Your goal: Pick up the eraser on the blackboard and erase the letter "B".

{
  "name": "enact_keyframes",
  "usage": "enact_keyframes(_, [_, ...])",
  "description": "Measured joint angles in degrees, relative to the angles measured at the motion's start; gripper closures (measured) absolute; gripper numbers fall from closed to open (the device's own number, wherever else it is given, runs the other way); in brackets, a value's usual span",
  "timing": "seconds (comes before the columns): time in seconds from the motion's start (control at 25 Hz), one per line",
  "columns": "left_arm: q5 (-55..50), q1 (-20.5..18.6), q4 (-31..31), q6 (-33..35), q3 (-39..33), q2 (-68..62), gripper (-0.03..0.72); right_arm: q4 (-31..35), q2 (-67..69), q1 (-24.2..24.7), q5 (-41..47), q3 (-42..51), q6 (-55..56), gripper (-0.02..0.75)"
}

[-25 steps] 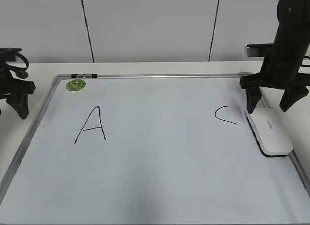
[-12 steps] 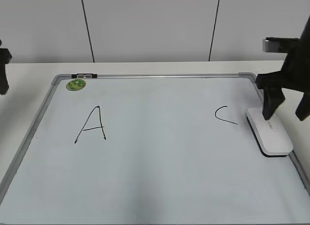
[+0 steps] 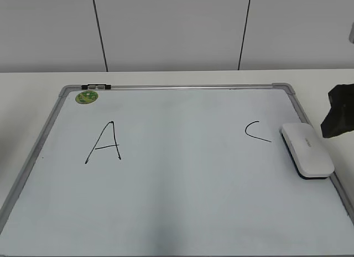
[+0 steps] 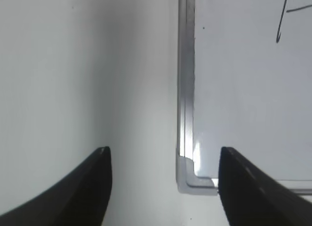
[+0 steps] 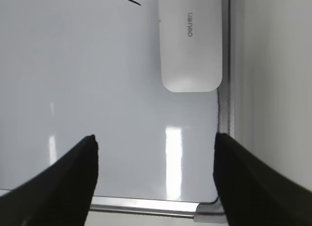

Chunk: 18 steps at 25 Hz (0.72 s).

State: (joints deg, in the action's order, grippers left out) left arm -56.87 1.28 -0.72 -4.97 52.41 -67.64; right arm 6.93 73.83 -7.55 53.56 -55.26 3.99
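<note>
One eraser (image 3: 307,150), lengthwise along whiteboard's (image 3: 177,212) right frame.

Right arm: only a dark, blurred part (image 3: 338,118) showed at the right edge of the exterior view; its shape could not be made out there. Right gripper (image 5: 155,179), wrist view: two black fingers (image 5: 73,184) spread wide apart, tips pointing up the frame, nothing between them, touching nothing.

Left arm: out of the exterior view altogether. Left gripper (image 4: 163,187), wrist view: two black fingers (image 4: 83,192) likewise spread wide, empty, clear of any surface. Both sets of jaws stood parted about equally.
</note>
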Motion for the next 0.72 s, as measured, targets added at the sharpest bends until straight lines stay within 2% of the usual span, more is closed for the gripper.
enact_keyframes(0.16, [1.1, 0.0, -2.5, 0.0, -9.2, 12.1, 0.179, 0.0, -5.6, -0.6, 0.0, 3.7, -0.8, 0.196])
enact_keyframes(0.36, [0.8, 0.0, -4.5, 0.0, -17.4, 27.0, 0.179, 0.1, -14.6, -0.6, 0.0, 10.5, -1.7, 0.196])
enact_keyframes(0.56, [-2.9, 0.0, -4.8, 0.0, -21.5, 38.6, 0.179, -0.3, -26.2, -0.6, 1.6, 17.9, -4.0, 0.196])
enact_keyframes(0.72, [-4.6, 0.0, -3.5, 0.0, -22.0, 44.7, 0.179, -4.4, -35.8, -0.6, 5.3, 22.0, -4.8, 0.196])
